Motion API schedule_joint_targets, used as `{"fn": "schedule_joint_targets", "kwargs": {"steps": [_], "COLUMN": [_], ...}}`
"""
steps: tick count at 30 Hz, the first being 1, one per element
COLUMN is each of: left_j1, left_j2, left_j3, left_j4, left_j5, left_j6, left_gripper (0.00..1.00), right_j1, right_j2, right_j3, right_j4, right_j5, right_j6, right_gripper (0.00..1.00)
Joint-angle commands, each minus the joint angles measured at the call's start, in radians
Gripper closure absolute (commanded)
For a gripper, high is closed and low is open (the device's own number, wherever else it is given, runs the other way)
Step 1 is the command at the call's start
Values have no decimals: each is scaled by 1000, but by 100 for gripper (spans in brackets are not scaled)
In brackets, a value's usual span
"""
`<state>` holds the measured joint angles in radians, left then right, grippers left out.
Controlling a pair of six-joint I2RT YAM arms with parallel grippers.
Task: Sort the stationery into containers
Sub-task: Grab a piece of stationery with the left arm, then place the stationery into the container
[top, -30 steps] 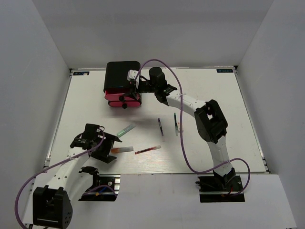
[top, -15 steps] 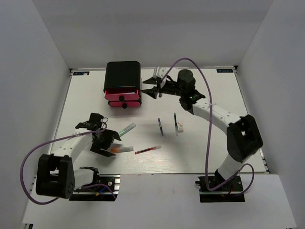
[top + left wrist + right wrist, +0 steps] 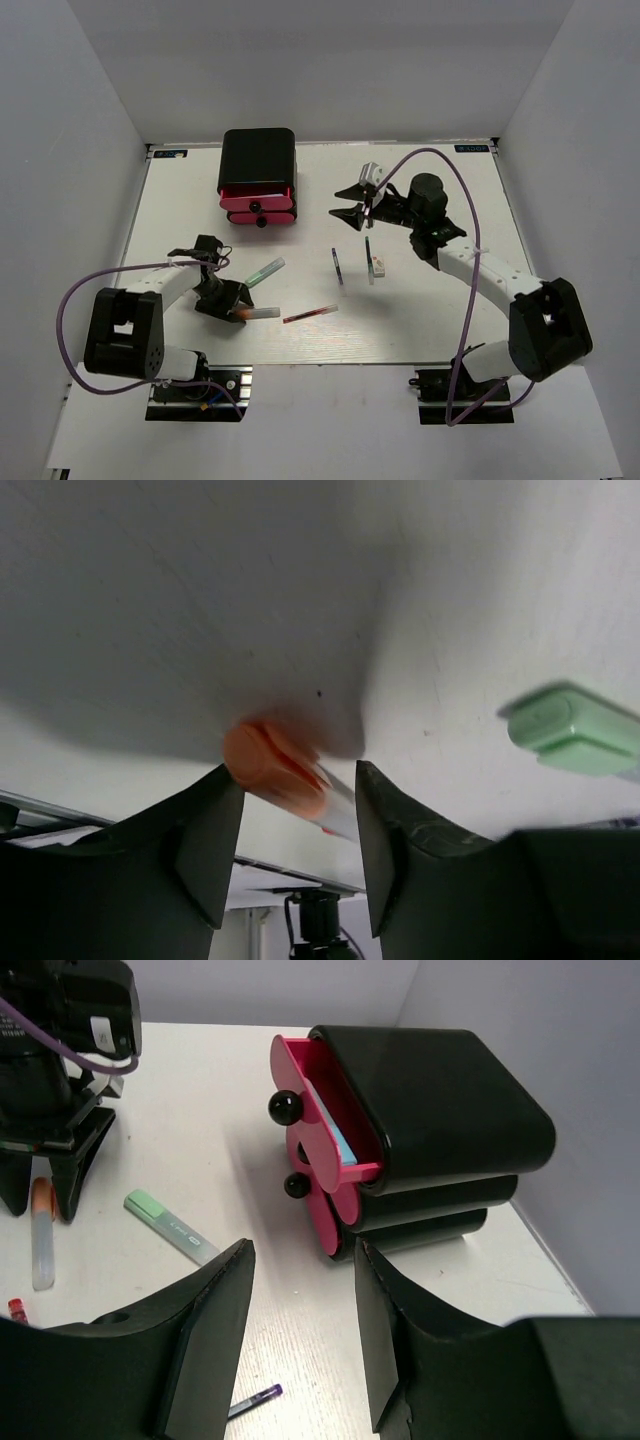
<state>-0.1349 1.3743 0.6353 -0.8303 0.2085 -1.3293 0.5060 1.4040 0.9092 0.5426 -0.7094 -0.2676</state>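
Orange marker (image 3: 268,767) lying flat; top pink drawer (image 3: 305,1080) ajar.

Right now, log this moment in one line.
left gripper open, straddling orange marker | right gripper open, empty | top drawer pulled out

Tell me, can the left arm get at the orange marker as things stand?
Probably yes: the left tool straddles the orange marker at its capped end, a jaw either side, nothing between.

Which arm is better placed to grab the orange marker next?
Left. The left gripper straddles the orange marker at its cap end, jaws not yet clamped. The right gripper hangs open and empty, far off, nearer the drawers.
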Motion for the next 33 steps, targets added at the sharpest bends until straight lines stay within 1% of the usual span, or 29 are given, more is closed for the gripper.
{"fn": "schedule_joint_targets", "kwargs": {"steps": [1,6,7,9,10,13,15,16,17,19,20,22,23,29,33], "left_j1": [-5,-5,-5,-5,-5,-5,-5,-5,-5,-5,-5,-5,-5,4,4], "left_j2": [23,46,46,46,46,-23,-85,-101,-110,-110,-110,-92,-77,12,92], "left_j3": [-16,-26,-26,-16,-3,72,153,183,249,318,384,441,484,599,708], "left_j4": [28,59,68,68,59,14,-18,-29,-41,-72,-72,-82,-69,91,114], "left_j5": [-8,5,5,14,14,23,23,23,32,32,43,43,43,66,57], "left_j6": [-16,-16,-16,-16,-16,-16,-16,-28,-28,-38,-47,-67,-88,-201,-220], "left_gripper": [44,45,53,64,77,91,94,97,99,99,99,99,99,99,99], "right_j1": [-18,-43,-46,-55,-54,-61,-69,-72,-78,-78,-81,-86,-86,-95,-104], "right_j2": [-68,-108,-121,-137,-138,-166,-183,-188,-194,-195,-197,-203,-204,-220,-235], "right_j3": [-21,-62,-78,-89,-104,-121,-128,-135,-141,-151,-156,-164,-165,-179,-193], "right_j4": [57,54,57,57,54,48,39,40,37,37,37,37,40,33,23], "right_j5": [1,1,2,7,8,14,19,21,21,24,24,25,25,28,31], "right_j6": [37,65,68,74,74,65,61,57,57,57,59,57,59,50,39], "right_gripper": [50,50,50,50,50,50,50,50,50,50,50,50,50,50,50]}}
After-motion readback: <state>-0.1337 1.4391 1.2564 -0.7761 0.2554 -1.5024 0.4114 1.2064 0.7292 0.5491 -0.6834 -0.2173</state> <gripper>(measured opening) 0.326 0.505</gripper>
